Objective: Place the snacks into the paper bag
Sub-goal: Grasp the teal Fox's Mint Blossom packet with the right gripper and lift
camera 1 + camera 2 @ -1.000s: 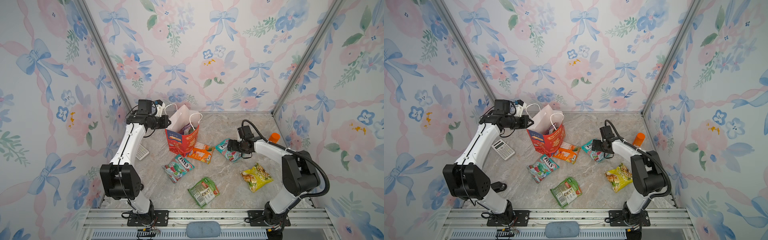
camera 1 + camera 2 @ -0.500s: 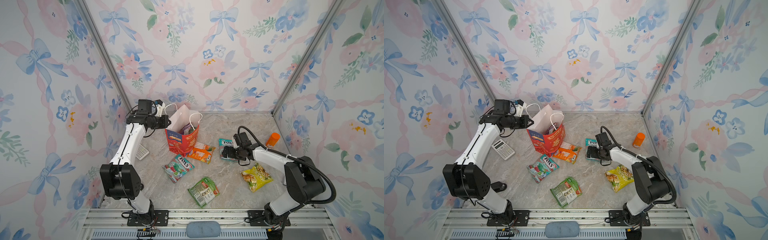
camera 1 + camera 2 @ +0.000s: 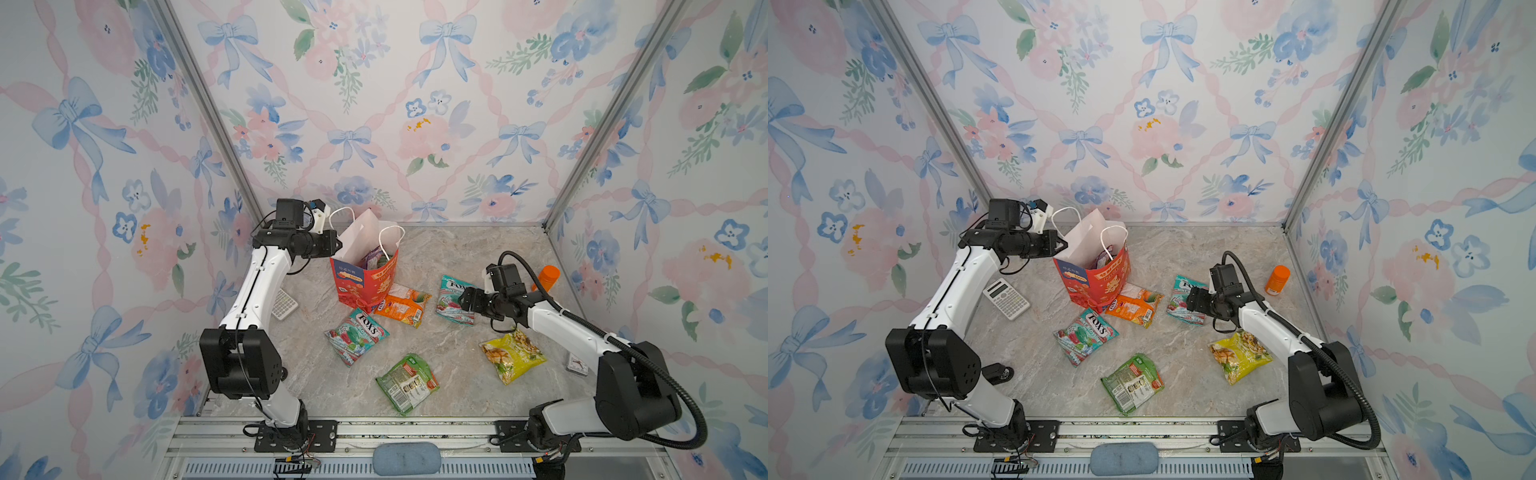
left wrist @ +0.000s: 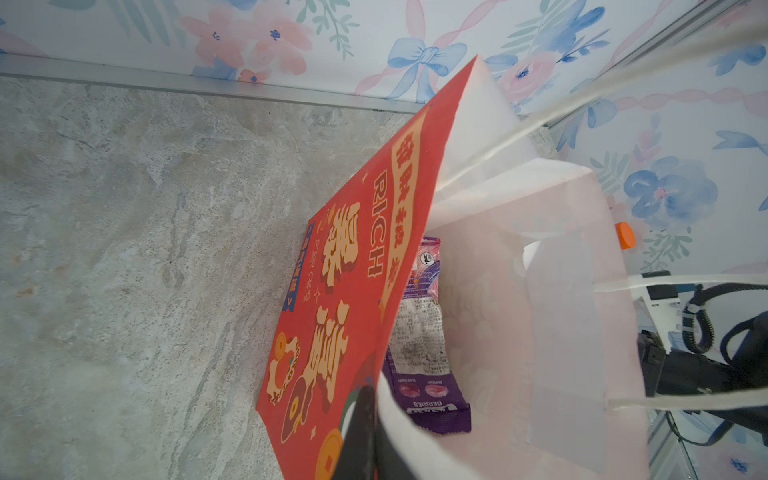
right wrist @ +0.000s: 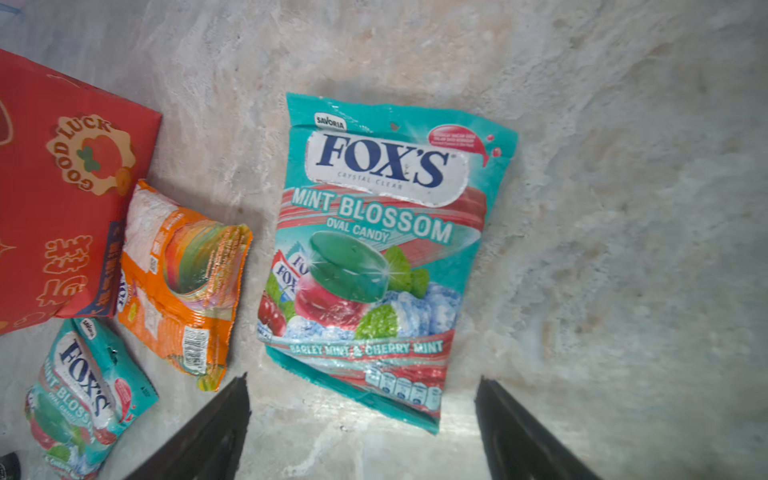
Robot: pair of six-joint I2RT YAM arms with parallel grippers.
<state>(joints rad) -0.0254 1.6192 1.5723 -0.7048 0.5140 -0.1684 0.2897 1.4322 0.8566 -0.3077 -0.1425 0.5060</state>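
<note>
The red paper bag [image 3: 361, 282] [image 3: 1096, 286] stands upright at the back left. My left gripper [image 3: 332, 245] [image 4: 370, 432] is shut on its rim, and a purple packet [image 4: 419, 332] lies inside. Five snacks lie flat on the table: a teal FOX'S packet [image 3: 455, 300] [image 5: 374, 257], an orange one [image 3: 403, 305] against the bag, a second teal one [image 3: 356, 334], a green one [image 3: 408, 382] and a yellow one [image 3: 512, 356]. My right gripper [image 3: 463, 299] [image 5: 361, 378] is open low over the first teal packet, whose bottom edge lies between the fingers, untouched.
A white calculator [image 3: 1006, 298] lies left of the bag under my left arm. An orange bottle [image 3: 1277, 280] stands by the right wall. A small white item [image 3: 577, 365] sits near the right arm's base. Walls close in on three sides.
My right arm has risen slightly at the teal packet and its jaws have narrowed a little. The packet has turned, but the bag and my left arm have stayed in place.
</note>
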